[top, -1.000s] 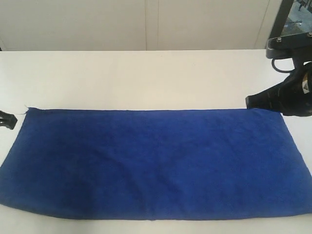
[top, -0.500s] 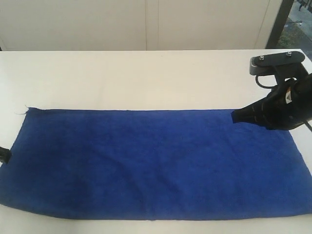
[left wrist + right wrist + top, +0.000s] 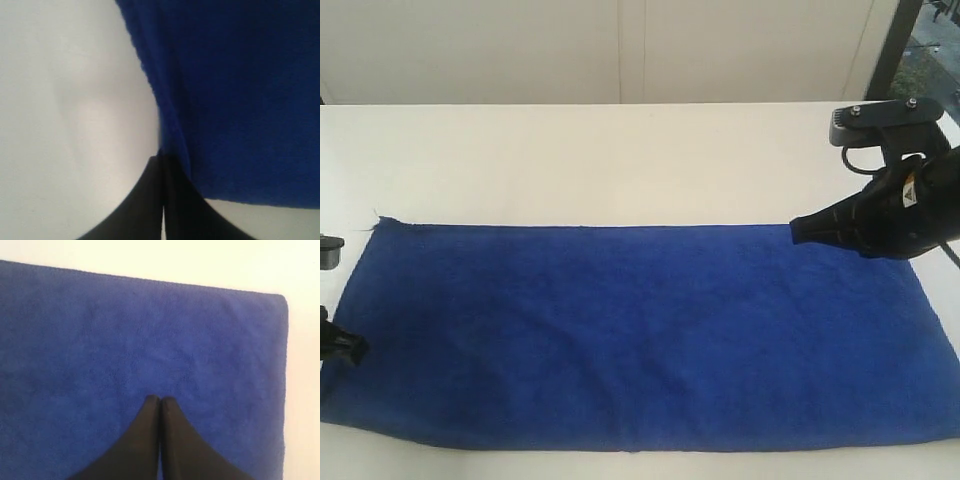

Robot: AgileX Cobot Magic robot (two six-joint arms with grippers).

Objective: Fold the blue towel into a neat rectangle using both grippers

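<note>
Since the blue towel (image 3: 640, 335) is laid flat along the desk's (image 3: 620, 160) near edge with both jaw pairs pressed together (left gripper (image 3: 162, 159) at its left hem, right gripper (image 3: 160, 401) near its far-right corner), they should be opened before corners get pinched.

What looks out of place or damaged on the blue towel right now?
Only a small thing: a loose thread sticks out from the far left corner of the blue towel onto the table. Otherwise it lies flat.
</note>
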